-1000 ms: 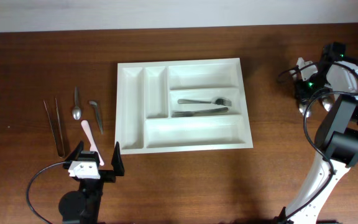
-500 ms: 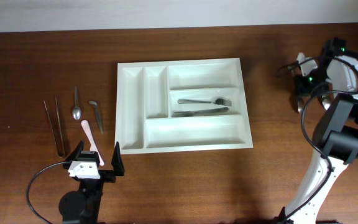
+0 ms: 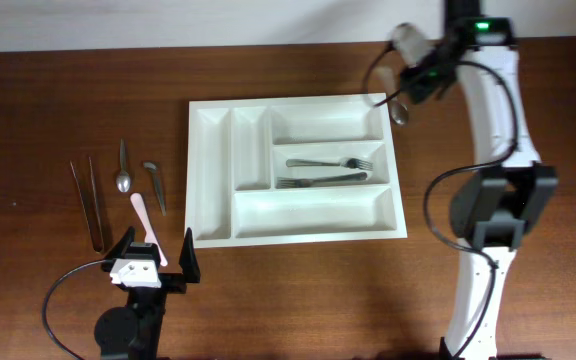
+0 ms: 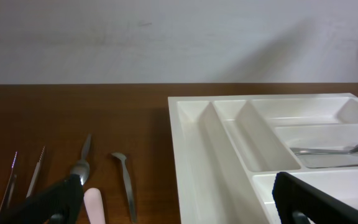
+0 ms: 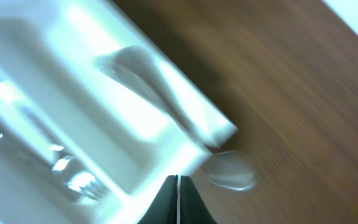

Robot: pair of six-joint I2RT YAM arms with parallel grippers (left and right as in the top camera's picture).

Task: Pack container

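Note:
The white container lies mid-table, with two forks in its middle wide compartment. My right gripper hangs over its far right corner, shut on a metal spoon whose bowl points down beside the rim. The right wrist view is blurred: the fingers are pressed together, the spoon bowl is just right of them, and the container corner is above. My left gripper rests open near the front left, straddling a pink-handled utensil.
Left of the container lie tweezers, a small spoon and a bent metal tool. The left wrist view shows that small spoon, the tool, the pink handle and the container's left wall.
My right arm swung from the table's right side up and left to the container's far right corner, carrying the spoon. The left arm stayed still.

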